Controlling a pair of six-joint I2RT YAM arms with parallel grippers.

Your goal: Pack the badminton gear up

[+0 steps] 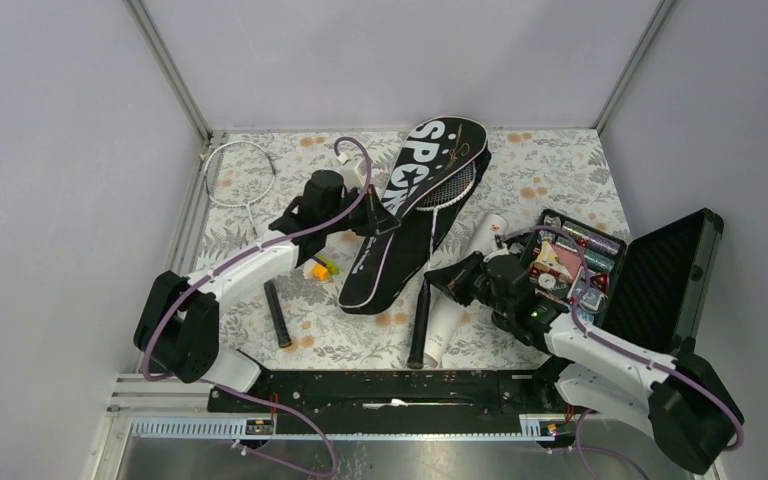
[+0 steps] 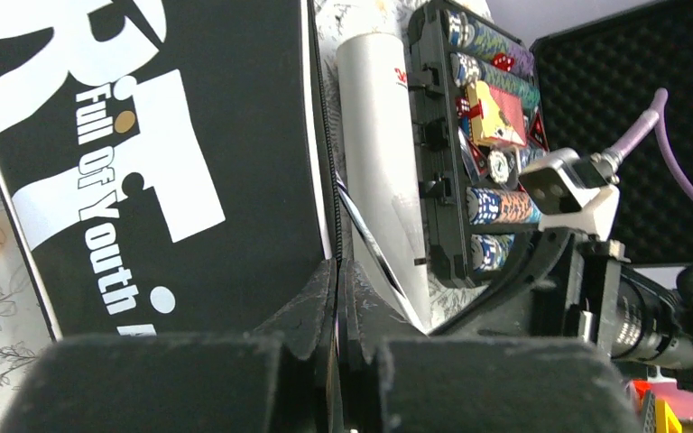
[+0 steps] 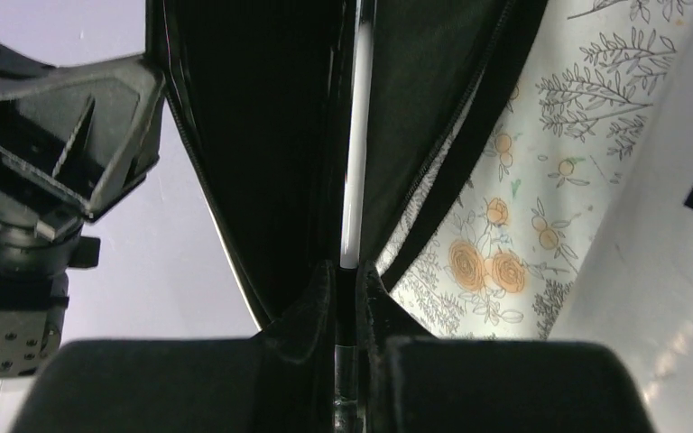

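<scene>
While the black bag (image 1: 430,160) lettered "SPORT" lies slantwise in the middle of the flowered surface (image 1: 560,170), only one racket (image 1: 452,185) has begun to go in. Its white head shows at the bag's open right edge, partly under the flap, and its black handle (image 1: 420,330) sticks out at the near end. The right end effector (image 1: 457,280) is clenched on that racket's thin shaft, which the right wrist view shows running between the fingers toward the dark opening. The left end effector (image 1: 380,225) is clenched on the bag's edge near the middle; in the left wrist view the zipper seam runs straight into the closed fingertips (image 2: 325,298).

By my reading the packing is in its early part, with this racket not yet fully in and the bag unzipped. The second racket (image 1: 240,165) lies at the far left, well apart from the bag, untouched. The white tube (image 1: 448,322) lies just beside the first racket's handle, partly under the right arm. Small white and yellow-orange pieces (image 1: 317,268) beside the left arm may be shuttlecocks; they are too small to tell. An open hard case (image 1: 660,270) of colourful items stands at the right.
</scene>
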